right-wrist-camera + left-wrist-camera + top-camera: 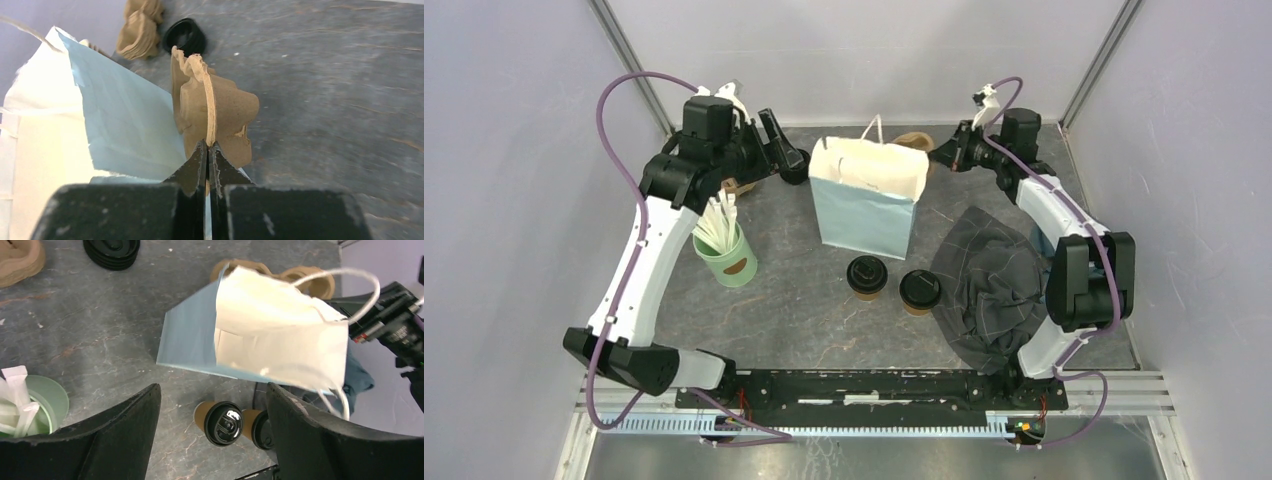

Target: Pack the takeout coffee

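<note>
The takeout coffee is two cups, the left cup (pixel 866 277) and the right cup (pixel 919 290). They stand upright side by side on the bench (pixel 794 300), in front of the pale blue paper bag (pixel 869 200). They are between the green cup (pixel 727 262) and the dark cloth (pixel 989 290), and the right cup is just beside the cloth.

Each is a small brown paper cup with a round black sip lid, and both are alike in size. They will probably handle as light things with a thin, soft wall that dents under a strong squeeze, and the lid may pop off. It cannot be told whether they are full. The best hold seems to be around the paper wall under the lid, gently, with the cup kept upright.

The left hand (pixel 213 389) is wide open and holds nothing. The right hand (pixel 207 152) is closed tight on the edge of a brown pulp carrier (pixel 225 110), just behind the bag.
</note>
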You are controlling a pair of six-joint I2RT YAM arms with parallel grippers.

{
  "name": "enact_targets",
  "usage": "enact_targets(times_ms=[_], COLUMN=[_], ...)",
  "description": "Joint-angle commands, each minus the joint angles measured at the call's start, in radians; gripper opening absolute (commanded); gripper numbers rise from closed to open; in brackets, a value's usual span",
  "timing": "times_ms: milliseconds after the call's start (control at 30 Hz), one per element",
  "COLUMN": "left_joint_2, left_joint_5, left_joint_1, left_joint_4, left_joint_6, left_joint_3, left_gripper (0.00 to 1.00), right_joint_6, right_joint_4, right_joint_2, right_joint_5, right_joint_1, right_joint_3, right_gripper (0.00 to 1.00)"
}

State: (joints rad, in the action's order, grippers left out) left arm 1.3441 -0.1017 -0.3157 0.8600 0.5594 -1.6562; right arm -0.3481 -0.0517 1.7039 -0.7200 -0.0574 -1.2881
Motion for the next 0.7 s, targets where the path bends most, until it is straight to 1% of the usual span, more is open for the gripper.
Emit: enact_targets(times_ms=[0, 67, 100, 133, 233, 300, 433, 467, 533, 600, 667], left_joint_2=[0.073, 0.110, 0.126, 0.148, 0.189, 0.210, 0.260, 0.272, 0.295, 0.312, 0.325], left_joint_5=[0.046, 0.012, -0.002, -0.005, 0.000, 0.004, -0.013, -0.011, -0.014, -0.019, -0.008], left_joint_1=[0.001, 0.002, 0.001, 0.001, 0.000, 0.000, -0.008, -0.011, -0.014, -0.017, -0.024], left_joint_4=[0.076, 0.075, 0.077, 0.081, 0.088, 0.082, 0.072, 0.071, 0.073, 0.071, 0.069], left_joint_6=[0.022, 0.026, 0.027, 0.029, 0.017, 0.011, 0.000, -0.002, -0.009, -0.014, -0.030], left_joint_3=[-0.078, -0.098, -0.107, -0.114, -0.139, -0.149, -0.168, -0.170, -0.177, -0.185, -0.192], left_gripper=[0.81, 0.80, 0.80, 0.80, 0.79, 0.77, 0.68, 0.65, 0.57, 0.50, 0.46], right_joint_6=[-0.010, 0.018, 0.038, 0.059, 0.076, 0.061, 0.070, 0.073, 0.070, 0.063, 0.053], right_joint_4=[-0.046, 0.013, 0.067, 0.158, 0.484, 0.597, 0.759, 0.787, 0.827, 0.842, 0.831], right_joint_2=[0.002, 0.001, -0.002, -0.006, -0.021, -0.054, -0.128, -0.150, -0.211, -0.282, -0.366], right_joint_5=[-0.095, -0.079, -0.036, 0.050, 0.446, 0.656, 0.889, 0.906, 0.892, 0.821, 0.746], right_joint_1=[-0.022, -0.030, -0.029, -0.028, -0.026, -0.026, -0.028, -0.027, -0.029, -0.030, -0.030], right_joint_3=[-0.024, -0.060, -0.089, -0.128, -0.321, -0.411, -0.524, -0.532, -0.532, -0.512, -0.484], right_gripper=[0.00, 0.00, 0.00, 0.00, 0.00, 0.00, 0.00, 0.00, 0.00, 0.00, 0.00])
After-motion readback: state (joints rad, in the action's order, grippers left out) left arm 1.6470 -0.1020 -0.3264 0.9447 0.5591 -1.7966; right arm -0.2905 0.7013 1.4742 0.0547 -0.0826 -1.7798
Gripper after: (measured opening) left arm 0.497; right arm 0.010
